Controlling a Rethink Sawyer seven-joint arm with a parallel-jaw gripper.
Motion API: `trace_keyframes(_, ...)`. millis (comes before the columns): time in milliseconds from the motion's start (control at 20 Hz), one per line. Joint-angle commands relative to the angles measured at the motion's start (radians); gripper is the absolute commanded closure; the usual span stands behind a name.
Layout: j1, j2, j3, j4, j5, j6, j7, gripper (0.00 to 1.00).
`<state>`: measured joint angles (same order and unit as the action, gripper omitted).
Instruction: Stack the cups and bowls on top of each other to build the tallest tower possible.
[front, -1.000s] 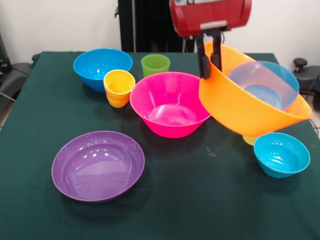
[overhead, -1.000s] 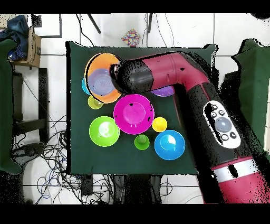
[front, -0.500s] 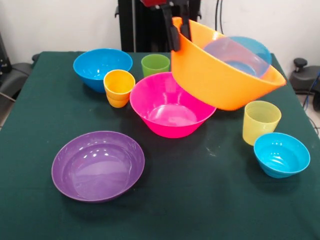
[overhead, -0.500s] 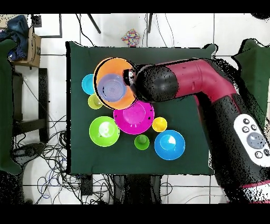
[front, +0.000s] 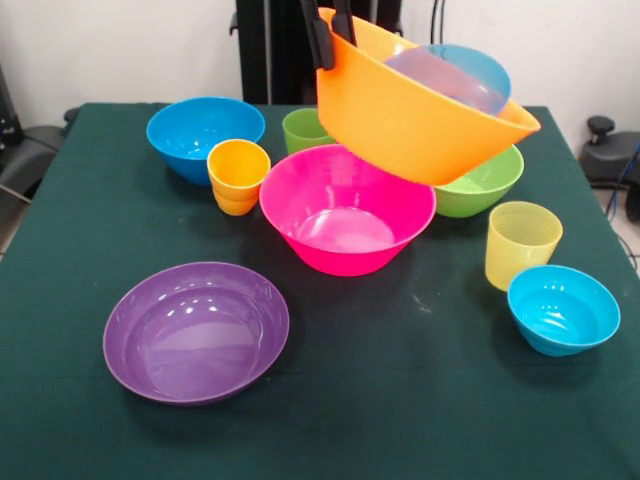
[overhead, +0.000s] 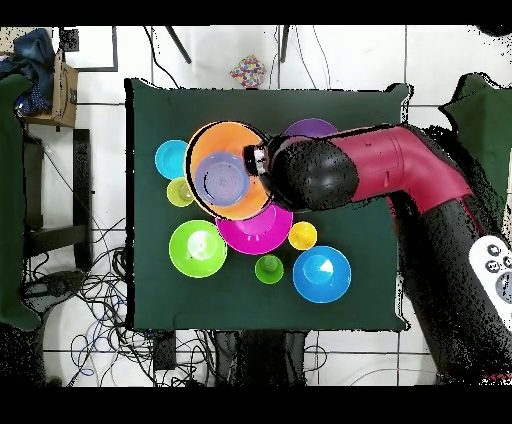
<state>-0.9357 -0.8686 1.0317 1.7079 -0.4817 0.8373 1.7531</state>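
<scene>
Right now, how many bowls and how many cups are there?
Glossy plastic bowls: 7 (orange, pink, purple, green, large blue, small blue, blue inside the orange)
Small plastic cups: 3 (green, yellow-orange, pale yellow)
Total: 10

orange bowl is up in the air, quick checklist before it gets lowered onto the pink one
1. Tool pinching the rim of the orange bowl: ok, fingers straddle the rim at the top edge of the front view.
2. Orange bowl level: not ok, it hangs steeply tilted.
3. Small blue bowl seated inside the orange bowl: cannot tell, it rides on the low side.
4. Pink bowl upright and empty: ok.
5. Orange bowl centred over the pink bowl: not ok, overhead it overlaps only the pink bowl's edge.
6. Green cup and yellow-orange cup close by: ok, both standing beside the pink bowl.
</scene>
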Motion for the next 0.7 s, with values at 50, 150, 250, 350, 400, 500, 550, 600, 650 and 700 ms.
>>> trace_keyframes(50, 0.011, -0.025, 0.072, 0.098, 0.026, 0.139, -0.283, 1.0)
trace_keyframes(150, -0.006, -0.047, 0.094, 0.124, 0.036, 0.137, -0.278, 1.0)
trace_keyframes(250, -0.016, -0.066, 0.108, 0.143, 0.04, 0.135, -0.27, 1.0)
trace_keyframes(350, -0.032, -0.082, 0.128, 0.163, 0.047, 0.135, -0.269, 1.0)
trace_keyframes(400, -0.042, -0.091, 0.14, 0.176, 0.051, 0.133, -0.271, 1.0)
trace_keyframes(500, -0.061, -0.105, 0.163, 0.199, 0.054, 0.127, -0.273, 1.0)
trace_keyframes(550, -0.074, -0.111, 0.177, 0.212, 0.056, 0.124, -0.277, 1.0)
trace_keyframes(600, -0.083, -0.114, 0.188, 0.221, 0.056, 0.122, -0.278, 1.0)
trace_keyframes(650, -0.089, -0.115, 0.196, 0.226, 0.053, 0.12, -0.277, 1.0)
trace_keyframes(700, -0.095, -0.114, 0.202, 0.232, 0.048, 0.119, -0.278, 1.0)
